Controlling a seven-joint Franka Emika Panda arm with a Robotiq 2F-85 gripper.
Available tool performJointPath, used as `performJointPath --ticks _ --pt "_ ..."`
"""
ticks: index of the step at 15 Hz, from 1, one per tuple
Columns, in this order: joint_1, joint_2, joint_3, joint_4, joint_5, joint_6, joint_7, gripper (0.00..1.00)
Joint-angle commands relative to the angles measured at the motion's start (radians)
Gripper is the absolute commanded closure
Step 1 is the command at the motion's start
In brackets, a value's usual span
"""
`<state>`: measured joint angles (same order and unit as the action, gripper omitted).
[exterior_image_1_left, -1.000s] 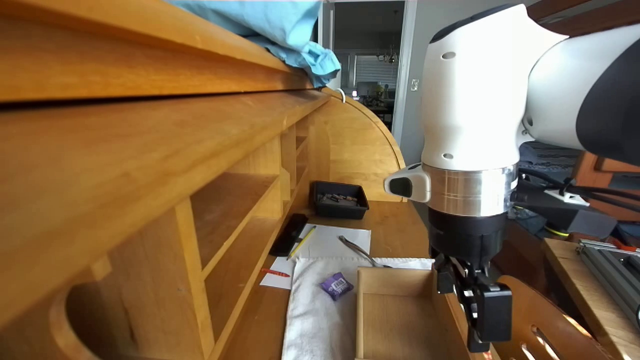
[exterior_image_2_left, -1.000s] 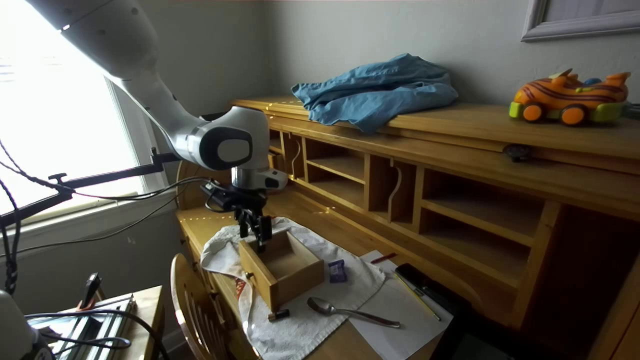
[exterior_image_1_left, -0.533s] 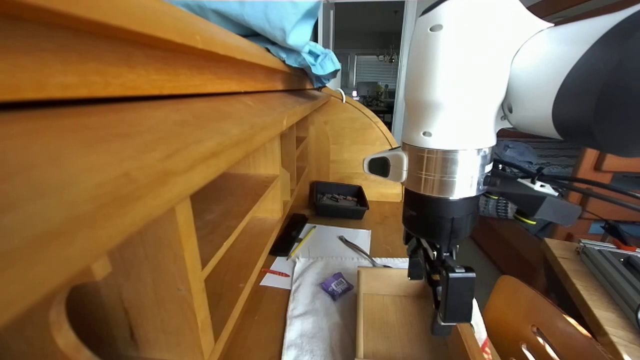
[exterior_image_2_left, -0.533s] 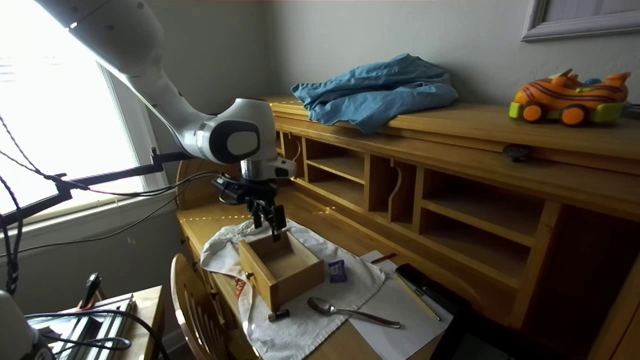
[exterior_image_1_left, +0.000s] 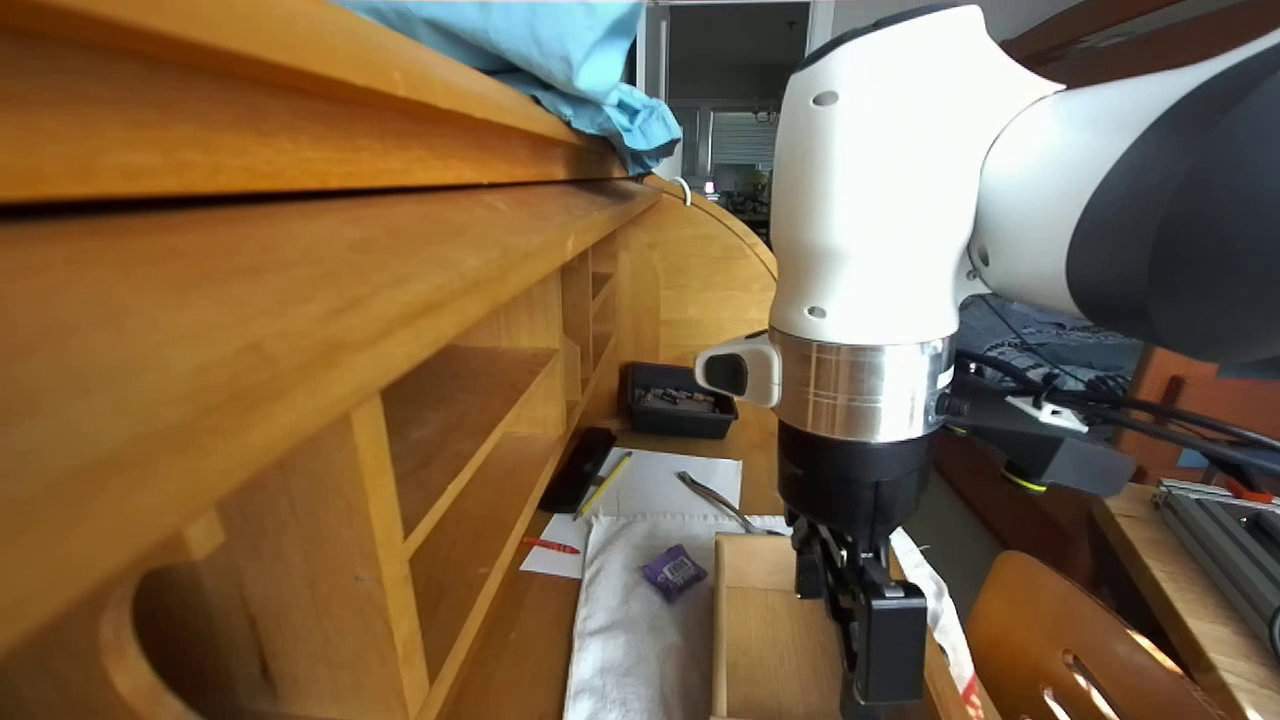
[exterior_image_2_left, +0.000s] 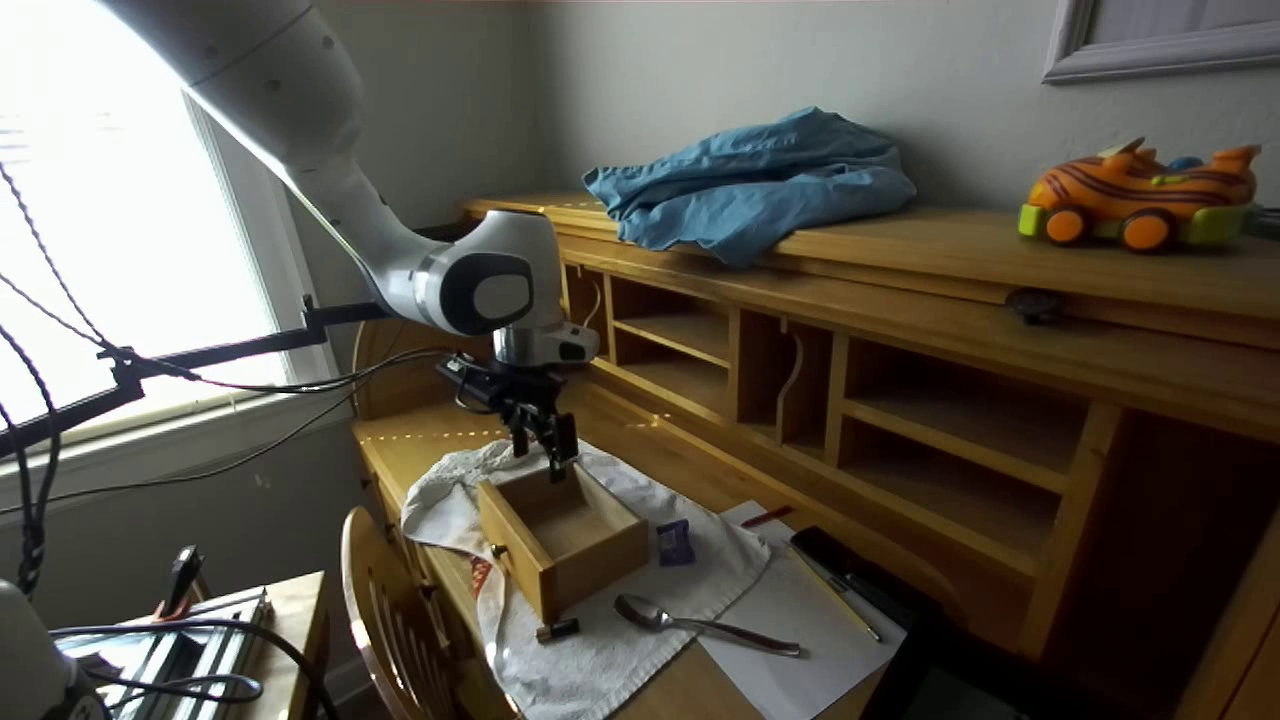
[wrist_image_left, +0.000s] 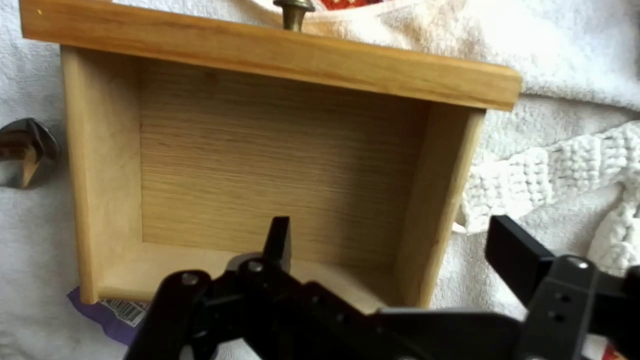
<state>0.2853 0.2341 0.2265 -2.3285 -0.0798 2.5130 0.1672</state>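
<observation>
In an exterior view the gripper (exterior_image_1_left: 835, 645) has slid left over the wooden drawer (exterior_image_1_left: 721, 630) on the white towel (exterior_image_1_left: 625, 645), toward the purple packet (exterior_image_1_left: 674, 572). In an exterior view it's moved right, away from the front panel (exterior_image_2_left: 518, 565), to the drawer's far end. Wrist view: fingers (wrist_image_left: 515, 260) spread, nothing between, flanking the right wall (wrist_image_left: 454, 205), seemingly lined up with that edge; room right over towel.

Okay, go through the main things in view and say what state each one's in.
Robot hand, open, gripping nothing.
White towel, spread out, wrinkled.
Wooden drawer, upright on the towel.
Purple packet, lying on the towel, seal unclear.
Spoon, lying flat.
Roll-top desk, open.
Blue cloth, crumpled.
Black tray, holding small items.
Orange toy car, standing on wheels.
</observation>
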Motion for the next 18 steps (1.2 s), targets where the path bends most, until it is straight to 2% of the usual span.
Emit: performJointPath --ticks 1,2,7,18 --pt "0.002 0.066 0.014 0.054 0.03 -0.007 -0.032 0.0" --pt "0.005 0.028 0.002 0.018 0.006 -0.002 -0.008 0.0" --pt "0.007 0.028 -0.008 0.018 -0.004 -0.016 0.007 0.0" --pt "0.03 0.106 0.003 0.086 -0.002 -0.029 -0.004 0.0"
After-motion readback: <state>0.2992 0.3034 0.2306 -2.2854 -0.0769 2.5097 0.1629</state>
